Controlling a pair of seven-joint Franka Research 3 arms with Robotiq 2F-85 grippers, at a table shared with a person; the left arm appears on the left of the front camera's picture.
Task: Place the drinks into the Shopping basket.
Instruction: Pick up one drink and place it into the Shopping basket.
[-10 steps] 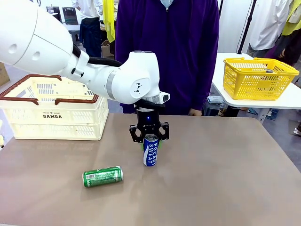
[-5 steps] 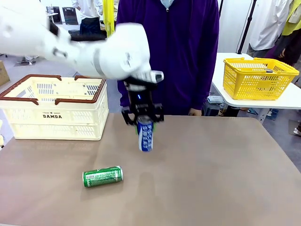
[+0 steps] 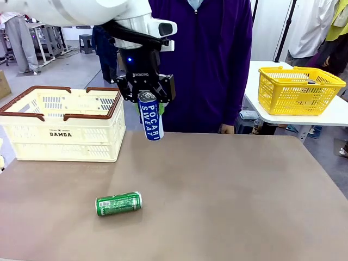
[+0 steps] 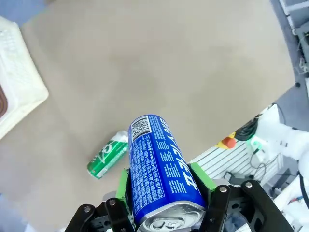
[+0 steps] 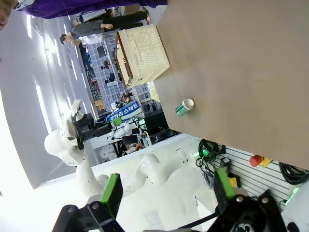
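My left gripper (image 3: 147,103) is clamped on the slim blue metal can with white "Pocari Sweat" lettering (image 3: 150,120). Its green pads pinch the can just under its top, and the body hangs clear of the brown table (image 3: 244,190), off the right-hand end of the large cream-white slotted plastic Shopping basket with the brown rim (image 3: 32,100). My main worry is height. From the front camera the can's lower end shows below that rim, about halfway down the basket's side, and I cannot tell the real clearance, so a sideways carry could knock the can against the rim or the folded handle and twist it out of the pads. The hold itself is high and short, and the can hangs slightly tilted. A quick swing could therefore let it pivot or slip, and a release from well above the basket's floor could dent it or tip it out. The person in the purple top (image 3: 206,54) stands close behind the gripper, beyond the basket's right end, so a wide arc risks brushing them. The slim green metal can with white lettering (image 3: 118,203) lies on its side in front of the basket on my side, well apart from it, and may roll when approached. My right gripper (image 5: 168,191) stands wide open, holding nothing, far from the basket.
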